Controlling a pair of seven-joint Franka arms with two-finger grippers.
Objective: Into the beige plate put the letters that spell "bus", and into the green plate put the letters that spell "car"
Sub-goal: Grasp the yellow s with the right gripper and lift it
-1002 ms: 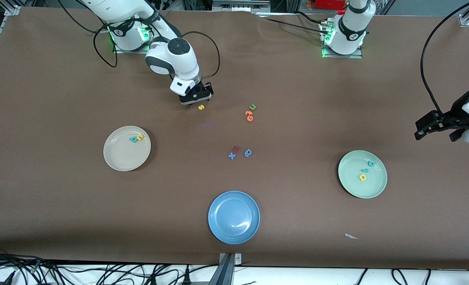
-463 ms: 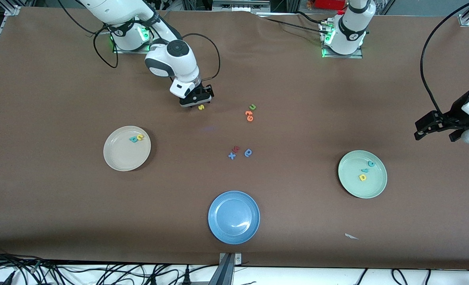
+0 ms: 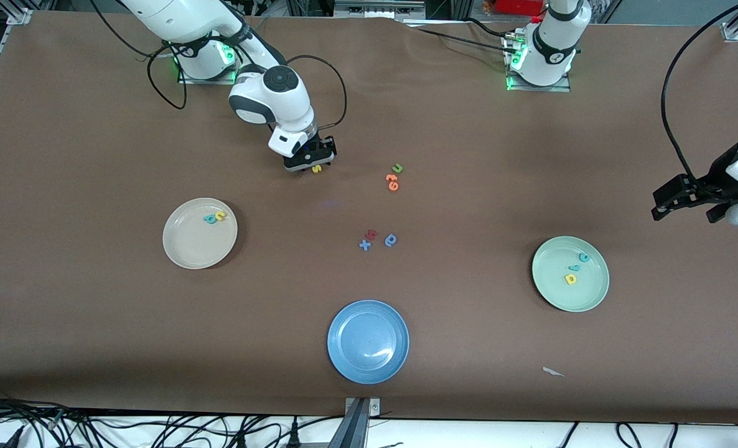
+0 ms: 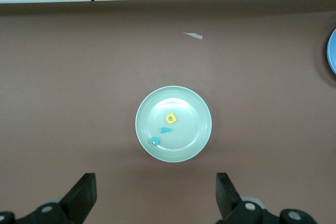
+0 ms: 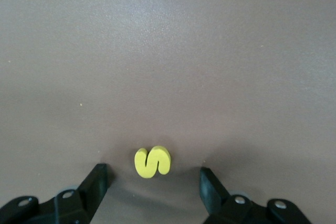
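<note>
The yellow s (image 3: 317, 168) lies flat on the brown table, just ahead of the tips of my right gripper (image 3: 312, 163), which is low over it. Its fingers stand open, one to each side of the s (image 5: 152, 161) with a gap on both sides. The beige plate (image 3: 188, 246) holds a teal b (image 3: 210, 218) and a yellow u (image 3: 219, 216). In the green plate (image 3: 587, 289) lie a teal c (image 3: 583, 256), a teal r (image 3: 573, 268) and a yellow a (image 3: 570, 279). My left gripper (image 3: 664, 202) waits open and empty, high over the left arm's end of the table.
A blue plate (image 3: 368, 341) sits near the front edge. A green u (image 3: 397, 168) and orange letters (image 3: 392, 182) lie beside the s toward the left arm. A blue x (image 3: 364, 245), a red letter (image 3: 372, 234) and a blue round letter (image 3: 391, 239) lie mid-table. A paper scrap (image 3: 553, 371) lies near the front.
My right gripper has moved a little forward toward the yellow s, and its fingers have drawn somewhat closer together. The left arm has not moved.
</note>
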